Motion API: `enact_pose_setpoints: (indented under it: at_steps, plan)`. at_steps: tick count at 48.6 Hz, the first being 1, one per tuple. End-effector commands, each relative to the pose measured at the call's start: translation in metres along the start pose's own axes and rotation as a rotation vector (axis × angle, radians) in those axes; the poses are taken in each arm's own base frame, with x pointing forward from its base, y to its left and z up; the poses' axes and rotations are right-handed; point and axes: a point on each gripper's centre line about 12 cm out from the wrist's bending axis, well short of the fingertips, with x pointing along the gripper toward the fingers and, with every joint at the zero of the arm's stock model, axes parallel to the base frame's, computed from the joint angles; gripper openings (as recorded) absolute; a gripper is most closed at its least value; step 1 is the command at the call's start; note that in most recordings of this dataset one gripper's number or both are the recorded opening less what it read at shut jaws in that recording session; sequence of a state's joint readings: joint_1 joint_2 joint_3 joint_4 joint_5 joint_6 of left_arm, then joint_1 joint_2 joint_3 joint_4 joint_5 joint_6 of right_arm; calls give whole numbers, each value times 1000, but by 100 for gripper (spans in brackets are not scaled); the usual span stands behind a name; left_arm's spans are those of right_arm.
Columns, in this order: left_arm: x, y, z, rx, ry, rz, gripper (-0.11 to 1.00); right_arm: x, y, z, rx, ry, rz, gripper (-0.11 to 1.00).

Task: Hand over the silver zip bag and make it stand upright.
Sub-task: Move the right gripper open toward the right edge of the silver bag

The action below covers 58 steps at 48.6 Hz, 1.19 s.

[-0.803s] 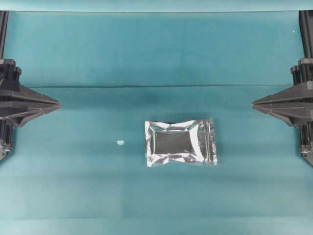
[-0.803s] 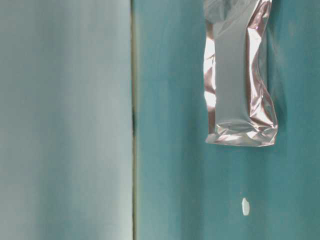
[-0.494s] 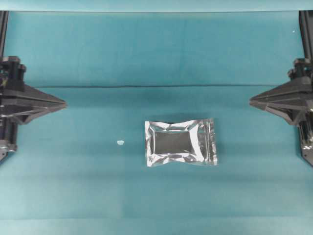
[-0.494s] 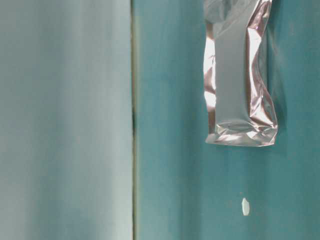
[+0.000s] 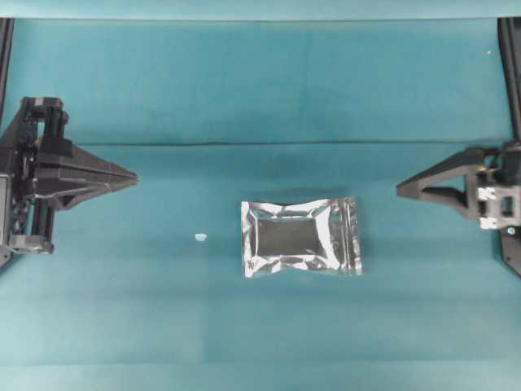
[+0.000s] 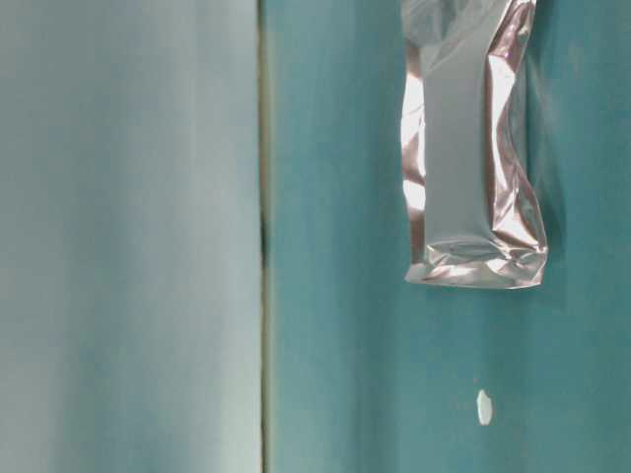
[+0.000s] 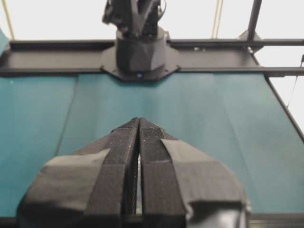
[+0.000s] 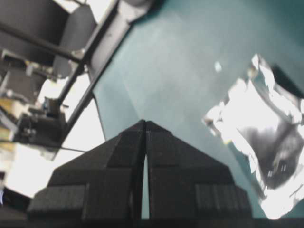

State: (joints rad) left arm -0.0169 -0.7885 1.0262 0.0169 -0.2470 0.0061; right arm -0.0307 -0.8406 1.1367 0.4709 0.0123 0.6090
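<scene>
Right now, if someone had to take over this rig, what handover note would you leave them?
Left gripper: shut, empty, over the cloth on the left, clear of the bag.
Right gripper: shut, empty, on the right, also clear of the bag.
Shiny, crinkled silver foil zip bag: lying flat near the middle of the teal cloth-covered table, zip strip end towards the right arm. A tiny white speck lies just to its left.
Done: nothing yet; the bag is untouched.
Left: pick the bag up, pass it between the arms, then set it standing upright.
</scene>
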Motion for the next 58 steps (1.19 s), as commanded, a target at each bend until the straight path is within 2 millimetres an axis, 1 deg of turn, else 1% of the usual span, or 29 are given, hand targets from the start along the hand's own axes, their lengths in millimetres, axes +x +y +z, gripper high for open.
enact_pose_setpoints:
  at_steps: [1,7,12,17,20,22,24,25,27,30,32,34,36,40,44,49,58]
  plan:
    - [2,1,10,2,-26,2,-1,5,-9,-2,87,-4,-26,0]
    - [2,1,10,0,-26,3,-1,9,-28,-10,215,-6,-73,0]
    - [2,1,10,0,-26,2,-1,11,-40,-17,266,6,-114,1]
    - [2,1,9,0,-23,3,-1,12,-47,-20,292,13,-139,8]
    - [3,1,9,0,-20,3,-1,12,-52,-23,297,21,-156,19]
    - [3,1,9,0,-20,5,-1,12,-54,-25,301,26,-165,28]
    - [3,2,8,0,-18,8,-1,13,-55,-27,301,33,-171,40]
    - [3,2,8,0,-18,9,-1,13,-57,-28,305,40,-180,48]
    - [3,3,8,-1,-17,11,-1,14,-60,-30,316,46,-194,60]
    - [3,3,8,-3,-18,12,-1,14,-65,-33,339,57,-219,76]
    - [3,3,8,-6,-14,12,-1,15,-69,-36,353,61,-237,85]
    - [3,3,7,-6,-7,12,-1,15,-73,-38,363,63,-251,91]
    - [3,3,6,-8,3,12,-1,15,-77,-40,368,66,-265,92]
    - [3,3,4,-9,20,12,-1,18,-82,-43,361,61,-277,89]
    - [3,3,3,-9,28,12,-1,21,-88,-43,360,38,-278,89]
    - [3,5,3,-9,29,18,-1,27,-93,-44,366,17,-291,89]
    - [3,7,3,-9,30,29,-1,43,-102,-57,358,35,-333,89]
